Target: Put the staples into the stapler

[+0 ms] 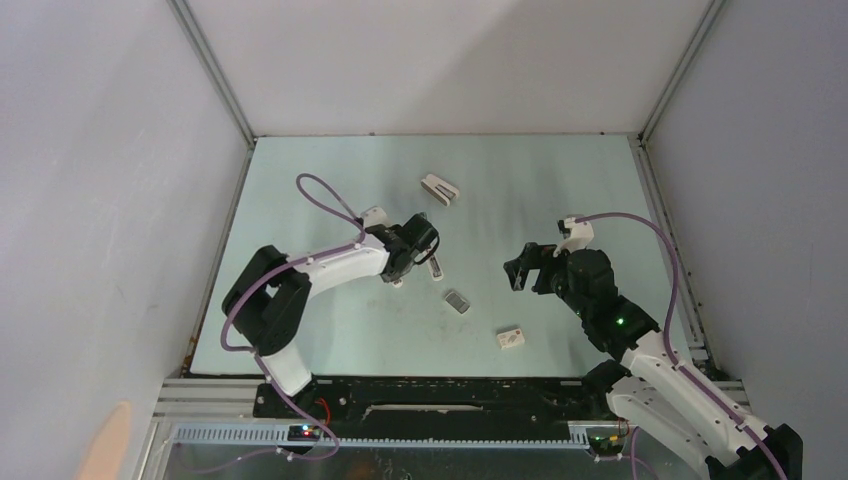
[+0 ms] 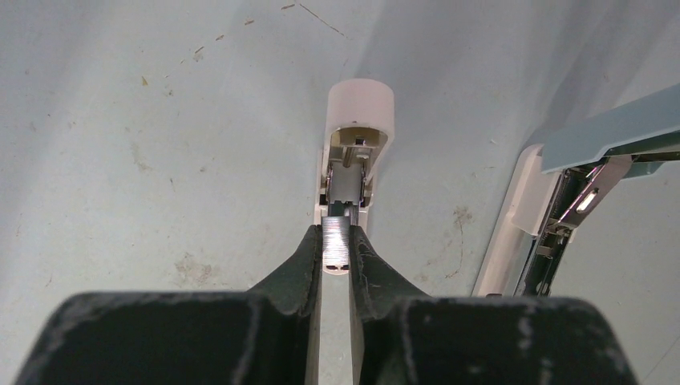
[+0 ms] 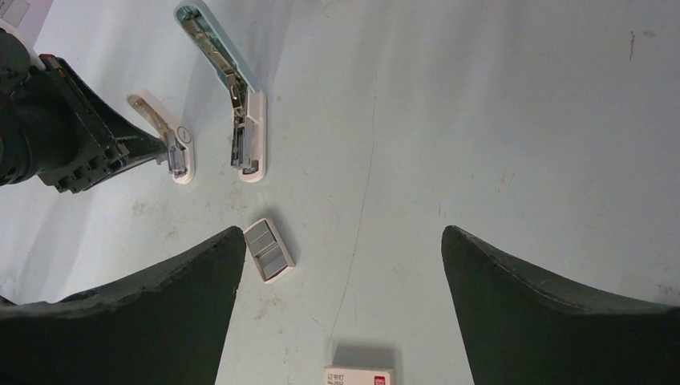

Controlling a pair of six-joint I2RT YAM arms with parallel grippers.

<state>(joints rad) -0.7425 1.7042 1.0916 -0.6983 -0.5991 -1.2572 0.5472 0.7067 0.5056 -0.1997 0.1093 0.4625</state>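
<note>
Left wrist camera has the close-up: the left claw (image 2: 337,258) is clamped on the staples (image 2: 337,243), a short ribbed metal strip pinched between the 2 black fingertips at centre frame. Straight ahead of the strip runs the open metal channel of a white-and-cream stapler (image 2: 360,108), lined up with it; I cannot tell whether they touch. At the right edge lies the stapler (image 2: 513,207), the pale grey-green one with the white end. Its lid is swung up, its metal track is bared, and it sits just beside the white-and-cream one.

Up on the top camera that grip is hidden, because the claw's own body covers the strip. That view alone picks up a white wedge-shaped stapler (image 1: 440,188), higher on the tabletop (image 1: 330,180) and well apart from the rest.

Over to the right wrist camera: the right claw (image 3: 345,273) stands wide apart, gripping nothing. Below it on the tabletop sits a white holder with 2 grey blocks (image 3: 269,250). A white box with a red mark (image 3: 361,375) peeks in at the bottom edge.
</note>
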